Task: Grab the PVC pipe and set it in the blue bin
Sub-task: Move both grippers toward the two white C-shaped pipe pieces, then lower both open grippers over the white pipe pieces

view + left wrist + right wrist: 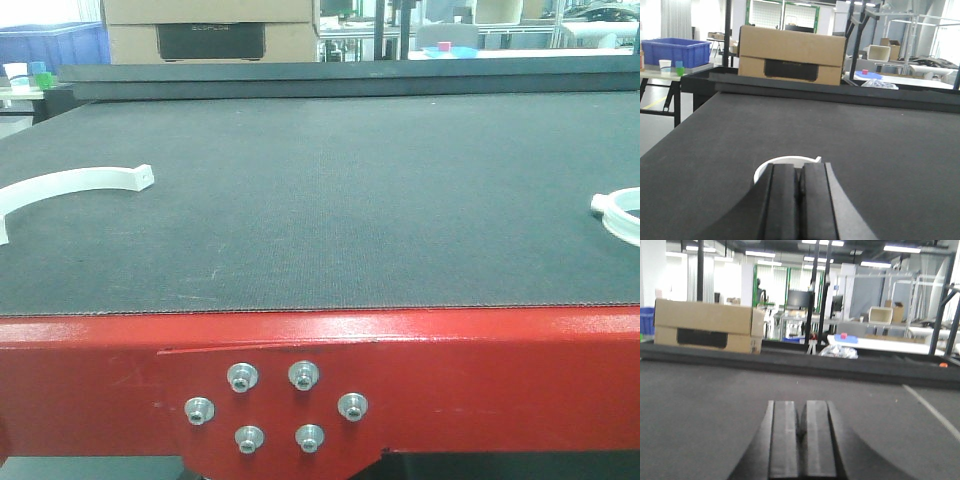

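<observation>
Dark table, red front rail. Two white curved PVC pieces lie flat on it, well apart: PVC arc at the left edge, PVC ring at the right edge. Left pincer: fingers pressed together, holding nothing, with the arc just past its tips. Right pincer: likewise closed, empty. Blue bin sits off the table, far left, on a side bench.

My table's mat is matt, finely woven dark fabric, its red frame glossy painted metal with shiny bolts, the pipe piece smooth white plastic, the box dull brown cardboard.
</observation>
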You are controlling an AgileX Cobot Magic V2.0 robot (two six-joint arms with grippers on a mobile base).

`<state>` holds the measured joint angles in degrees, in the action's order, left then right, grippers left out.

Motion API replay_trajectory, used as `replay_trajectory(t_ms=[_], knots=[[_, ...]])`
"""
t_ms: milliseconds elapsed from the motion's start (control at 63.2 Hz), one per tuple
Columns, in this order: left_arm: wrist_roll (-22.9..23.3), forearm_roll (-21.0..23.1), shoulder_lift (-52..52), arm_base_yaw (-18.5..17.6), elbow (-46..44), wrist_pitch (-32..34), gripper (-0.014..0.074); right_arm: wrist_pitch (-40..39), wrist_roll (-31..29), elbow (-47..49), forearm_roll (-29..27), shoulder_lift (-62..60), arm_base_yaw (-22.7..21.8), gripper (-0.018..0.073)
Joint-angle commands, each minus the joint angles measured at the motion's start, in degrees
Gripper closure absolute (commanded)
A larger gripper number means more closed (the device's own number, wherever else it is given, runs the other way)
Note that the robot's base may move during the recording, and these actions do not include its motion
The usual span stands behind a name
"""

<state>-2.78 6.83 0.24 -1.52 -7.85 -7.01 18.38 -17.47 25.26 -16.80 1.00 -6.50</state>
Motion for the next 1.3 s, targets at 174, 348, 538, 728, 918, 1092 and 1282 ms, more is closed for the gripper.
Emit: replay_trajectory(t_ms=[174,348,538,728,918,1092,1282], knots=[[0.2,-1.6,5.9,0.1,-13.3,-11.3,0.0707,-1.7,0.0,0.5,-0.2,0.9,-0.4,0.0721],[0.2,-0.9,17.7,0.1,-18.3,-11.6,0.0707,2.2,0.0,1.6,-0.8,5.5,-0.4,0.0721],[0.2,-0.8,29.2,0.1,-23.7,-11.7,0.0707,8.3,0.0,5.8,-0.8,13.8,-0.4,0.0721],[0.2,-2.7,37.8,0.3,-27.6,-9.3,0.0707,11.6,0.0,11.6,-0.8,23.9,-0.4,0.0721],[0.2,-2.5,42.3,0.3,-28.7,-0.3,0.0707,11.8,0.0,14.5,-0.8,33.6,-0.3,0.0721],[0.2,-2.5,43.0,0.3,-29.0,3.1,0.0707,12.5,0.0,15.4,-0.9,40.8,-0.3,0.0721],[0.2,-2.5,43.0,0.3,-29.0,4.6,0.0707,11.7,0.0,15.4,-2.5,44.4,-0.3,0.0721]])
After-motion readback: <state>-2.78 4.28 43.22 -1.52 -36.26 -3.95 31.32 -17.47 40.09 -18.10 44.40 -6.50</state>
